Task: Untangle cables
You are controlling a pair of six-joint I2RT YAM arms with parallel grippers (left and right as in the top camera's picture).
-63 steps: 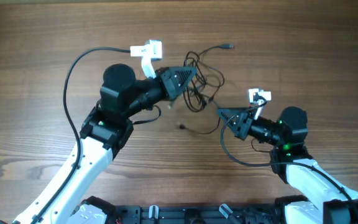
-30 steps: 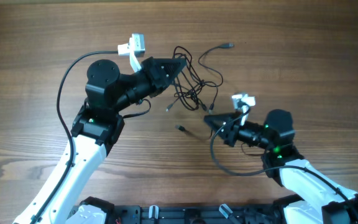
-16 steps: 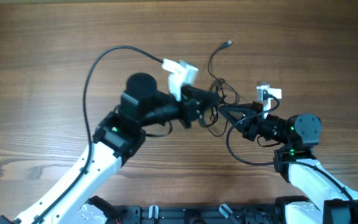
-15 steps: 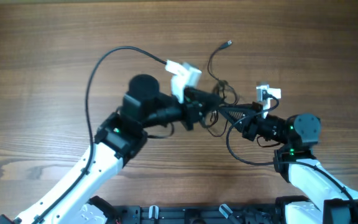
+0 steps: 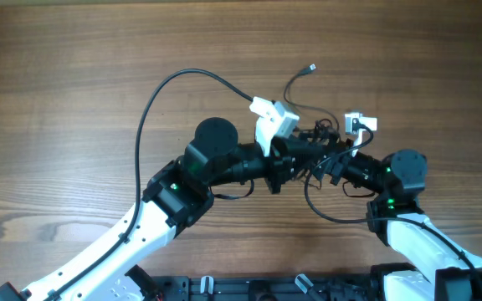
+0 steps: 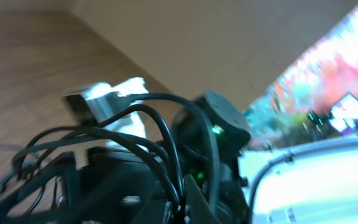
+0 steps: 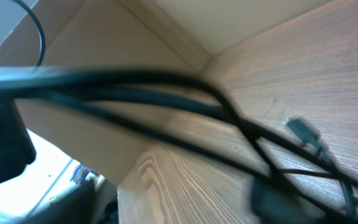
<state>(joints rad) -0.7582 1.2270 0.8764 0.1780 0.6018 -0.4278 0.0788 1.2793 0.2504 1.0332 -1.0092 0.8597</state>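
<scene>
your left gripper (image 5: 305, 156) pinched the cables (image 5: 320, 134); the right gripper (image 5: 330, 160), at three o'clock, i could not tell. i think a slow pull apart was needed.

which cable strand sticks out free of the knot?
The strand arcing toward the far edge, ending in a small plug; the other cables are bunched in one tangle.

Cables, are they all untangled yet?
Not yet. One plug end trails out loose on the table. The left fingers are pinching several strands of the cables, bunched between the two arms. Left to do: those strands cross each other and need pulling apart.
</scene>
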